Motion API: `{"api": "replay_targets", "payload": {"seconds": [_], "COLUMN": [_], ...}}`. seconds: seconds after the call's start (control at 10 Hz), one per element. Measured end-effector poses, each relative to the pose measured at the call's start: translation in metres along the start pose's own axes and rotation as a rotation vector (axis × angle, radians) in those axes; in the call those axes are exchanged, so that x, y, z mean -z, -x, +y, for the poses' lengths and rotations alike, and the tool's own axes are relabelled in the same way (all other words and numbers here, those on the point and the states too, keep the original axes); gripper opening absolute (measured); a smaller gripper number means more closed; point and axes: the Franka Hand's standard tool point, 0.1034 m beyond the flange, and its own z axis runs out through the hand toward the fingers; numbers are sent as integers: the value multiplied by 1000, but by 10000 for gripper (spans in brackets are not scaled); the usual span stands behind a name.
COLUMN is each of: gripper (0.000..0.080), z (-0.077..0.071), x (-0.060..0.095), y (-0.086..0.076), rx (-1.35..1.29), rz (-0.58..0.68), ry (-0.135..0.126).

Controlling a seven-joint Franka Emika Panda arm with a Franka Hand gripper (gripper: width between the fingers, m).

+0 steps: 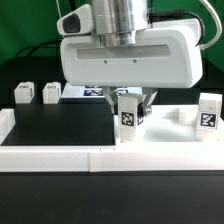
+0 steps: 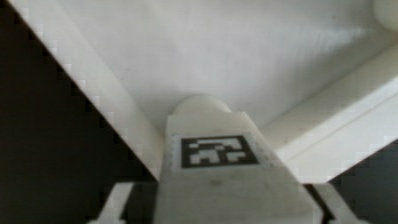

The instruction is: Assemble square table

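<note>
My gripper [image 1: 130, 104] is shut on a white block leg [image 1: 129, 116] with a tag, held upright just over the near left corner of the square top [image 1: 170, 136]. In the wrist view the leg [image 2: 217, 150] sits between the fingers [image 2: 125, 196] of the gripper [image 2: 222, 206], tip pointing at the top's inner corner [image 2: 143, 70], beside its raised rim [image 2: 338, 120]. Two legs [image 1: 22, 93] [image 1: 50, 93] stand on the black table at the exterior view's left. Another leg [image 1: 208, 112] stands upright at the top's right side.
A low white border wall [image 1: 60, 156] runs along the front and left of the black table. The marker board [image 1: 92, 94] lies behind the gripper. A small white piece [image 1: 183, 115] sits on the square top near the right leg.
</note>
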Motion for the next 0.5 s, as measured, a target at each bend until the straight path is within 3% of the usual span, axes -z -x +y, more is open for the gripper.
{"api": "replay_targets", "payload": {"seconds": [0.5], "gripper": [288], "z": [0], "x": [1], "y": [-2], "rx": [-653], "rz": [-4], "ry": [-11]}}
